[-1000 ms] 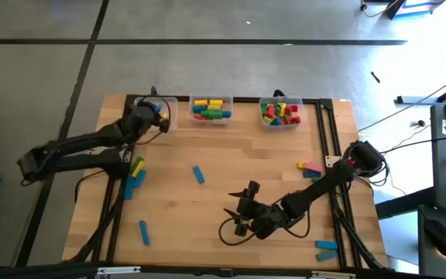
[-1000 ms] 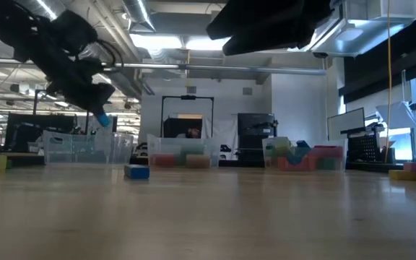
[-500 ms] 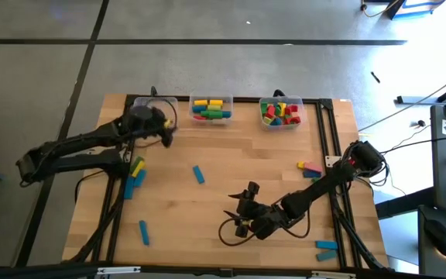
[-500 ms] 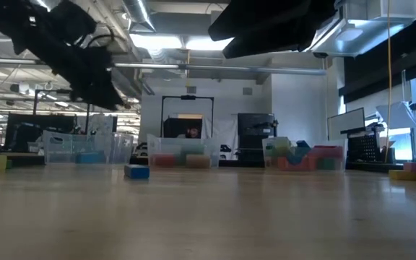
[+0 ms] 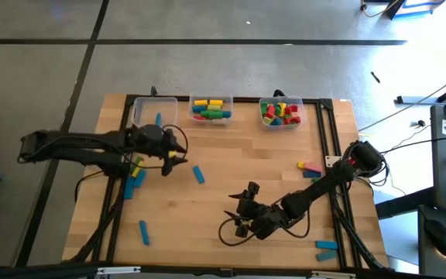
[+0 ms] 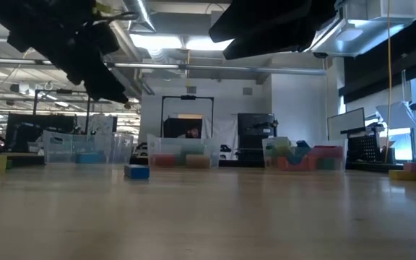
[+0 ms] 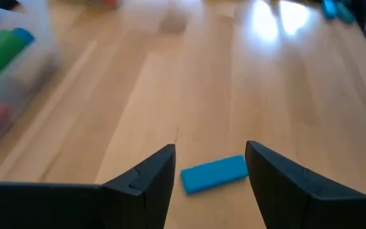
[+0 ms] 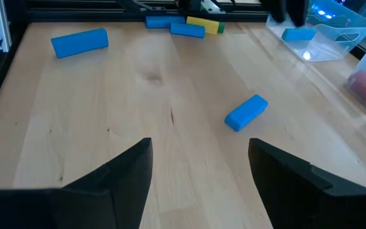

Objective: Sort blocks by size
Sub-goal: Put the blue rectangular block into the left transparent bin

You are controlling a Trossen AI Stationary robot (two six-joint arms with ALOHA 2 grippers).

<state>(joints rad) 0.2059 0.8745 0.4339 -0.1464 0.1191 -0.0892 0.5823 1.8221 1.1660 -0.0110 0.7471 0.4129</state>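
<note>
Blocks lie scattered on the wooden table [image 5: 231,147]. A blue block [image 5: 198,174] lies flat in the middle; in the left wrist view it [image 7: 215,173] shows between and beyond my fingers. My left gripper [image 5: 175,153] hovers open and empty above the table, just left of that block. A blue block [image 5: 158,118] lies in the left clear bin [image 5: 142,107]. The middle bin [image 5: 211,108] and right bin [image 5: 281,111] hold several coloured blocks. My right gripper [image 5: 242,213] waits open and empty near the front edge.
A yellow, green and blue cluster [image 5: 135,170] lies by the left frame rail. One blue block [image 5: 143,231] lies at front left. More blocks lie at the right [image 5: 310,167] and front right [image 5: 325,248]. Black frame rails [image 5: 327,139] run along the table's sides.
My left gripper held a blue block over the left bin and has let it go; the block now lies in that bin. The gripper has then gone toward the table's near edge and right, toward the blue block in the middle.
</note>
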